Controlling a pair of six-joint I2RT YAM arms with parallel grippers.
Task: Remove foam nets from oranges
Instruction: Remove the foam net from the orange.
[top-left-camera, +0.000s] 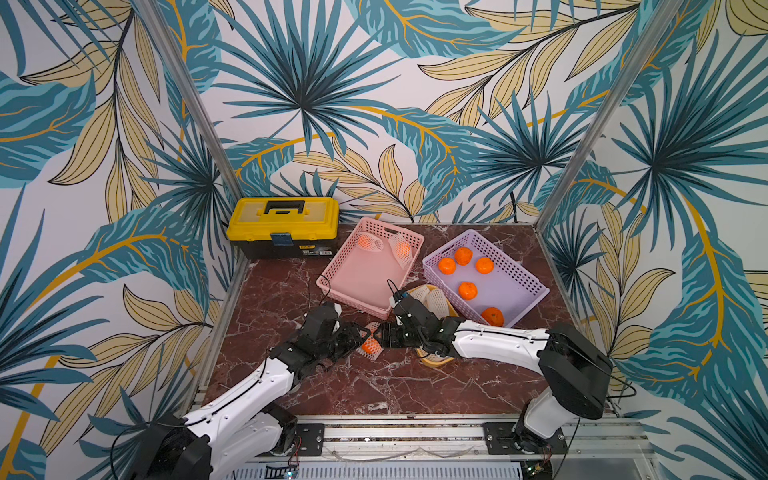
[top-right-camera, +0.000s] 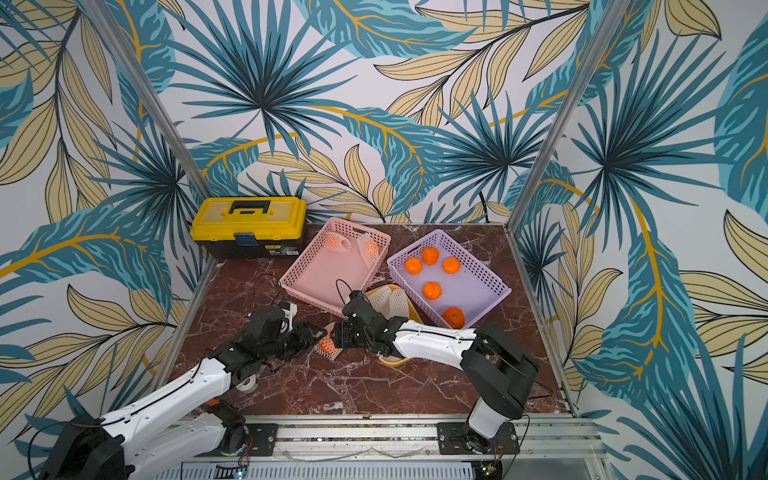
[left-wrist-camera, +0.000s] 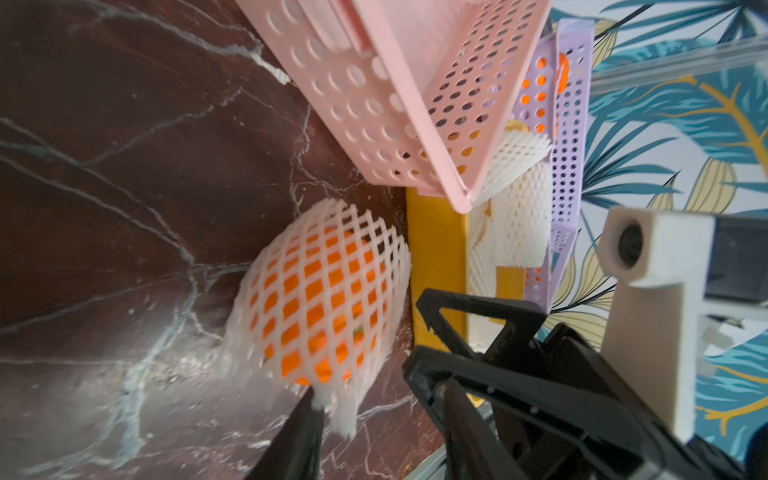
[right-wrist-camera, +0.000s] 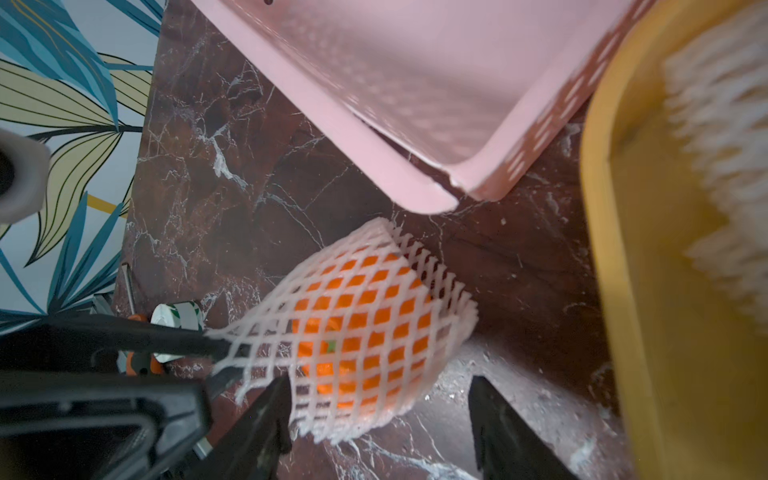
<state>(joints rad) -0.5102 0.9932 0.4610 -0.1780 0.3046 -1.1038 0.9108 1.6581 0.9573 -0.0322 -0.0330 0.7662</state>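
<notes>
One orange in its white foam net (top-left-camera: 370, 345) lies on the marble table between my two grippers, and it shows in both wrist views (left-wrist-camera: 324, 299) (right-wrist-camera: 365, 332). My left gripper (top-left-camera: 360, 336) (left-wrist-camera: 378, 424) is open, and the net's loose end rests against one finger (left-wrist-camera: 301, 432). From the other side my right gripper (top-left-camera: 380, 336) (right-wrist-camera: 382, 419) is open wide around the net's near edge. Two more netted oranges (top-left-camera: 365, 242) (top-left-camera: 402, 249) sit in the pink basket (top-left-camera: 345, 297). Several bare oranges (top-left-camera: 468, 290) lie in the purple basket (top-left-camera: 509, 259). Empty foam nets (top-left-camera: 432, 297) fill a yellow tray (top-left-camera: 438, 361).
A yellow and black toolbox (top-left-camera: 282, 224) stands at the back left. A white tape roll (top-right-camera: 249, 384) lies under my left arm. The pink basket's corner (right-wrist-camera: 449, 195) and the yellow tray's rim (right-wrist-camera: 615, 249) are close behind the netted orange. Patterned walls enclose the table.
</notes>
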